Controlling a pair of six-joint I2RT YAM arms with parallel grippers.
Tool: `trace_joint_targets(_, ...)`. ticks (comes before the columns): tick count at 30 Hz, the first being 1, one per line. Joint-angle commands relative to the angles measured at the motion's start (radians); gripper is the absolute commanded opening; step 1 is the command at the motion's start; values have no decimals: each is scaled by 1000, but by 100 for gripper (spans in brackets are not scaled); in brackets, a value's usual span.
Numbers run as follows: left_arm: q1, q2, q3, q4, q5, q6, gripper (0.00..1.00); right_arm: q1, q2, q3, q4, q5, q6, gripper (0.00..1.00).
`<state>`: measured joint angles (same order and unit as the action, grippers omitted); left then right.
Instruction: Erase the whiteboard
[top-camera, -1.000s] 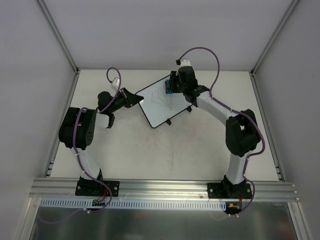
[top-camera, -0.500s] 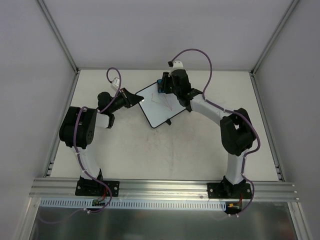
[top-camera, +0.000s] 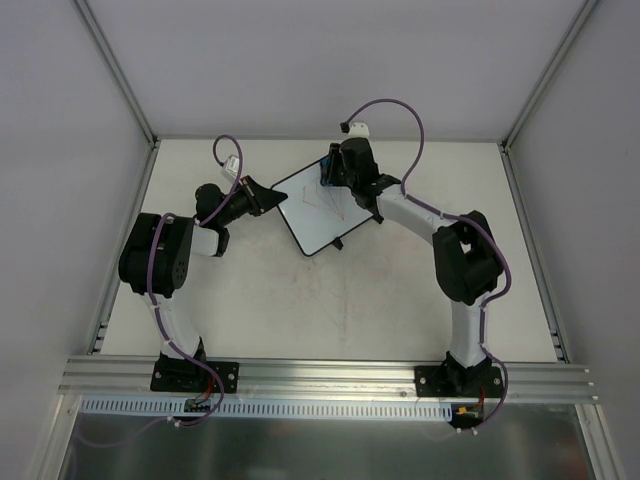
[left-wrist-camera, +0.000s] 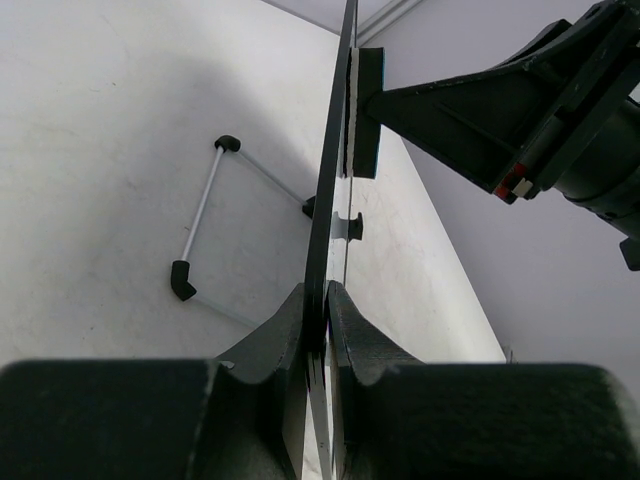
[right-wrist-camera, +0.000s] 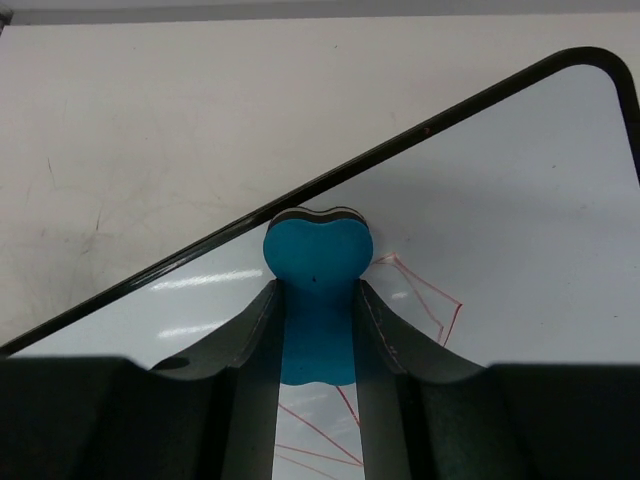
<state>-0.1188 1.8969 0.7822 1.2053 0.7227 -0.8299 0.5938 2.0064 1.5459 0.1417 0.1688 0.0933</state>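
**Pale bench inside white walls: board pinched at one edge, eraser on its face**

The off-white bench (top-camera: 330, 300) lay between plain white walls, and the whiteboard (top-camera: 315, 212) sat toward its far middle, turned at an angle to the bench edges. Two small black feet (top-camera: 338, 243) showed along its near right side.

The left gripper (left-wrist-camera: 318, 303) was closed narrowly on the board's thin black frame, one finger on each face. From the left wrist the board appeared edge-on, rising straight away from the fingertips. In the top view this grip fell at the board's left corner, so the board lay just right of that gripper.

The right gripper (top-camera: 333, 172) reached in from the right side and clamped a small blue eraser (right-wrist-camera: 318, 262) between its fingers. The eraser's rounded end lay against the white face just inside the far frame edge. From the left wrist, its pad met the board's surface flatly.

Faint red lines (right-wrist-camera: 425, 295) remained on the board just beside the eraser and below it, between the gripper's fingers. The rest of the visible face looked white.
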Motion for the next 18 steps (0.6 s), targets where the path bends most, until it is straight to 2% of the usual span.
trace_joint_targets(1, -9, -10, 5, 4, 6, 54, 0, -54, 26, 0, -28, 32, 103, 0)
trace_joint_targets(4, -10, -15, 3, 2, 7, 57, 0, -91, 9, -43, -42, 37, 170, 0)
trace_joint_targets(10, -10, -25, 8, -9, 12, 61, 0, -127, -8, -70, -188, 95, 252, 0)
trace_joint_targets(18, -10, -28, 8, -12, 17, 64, 0, -169, 6, -101, -223, 11, 327, 0)
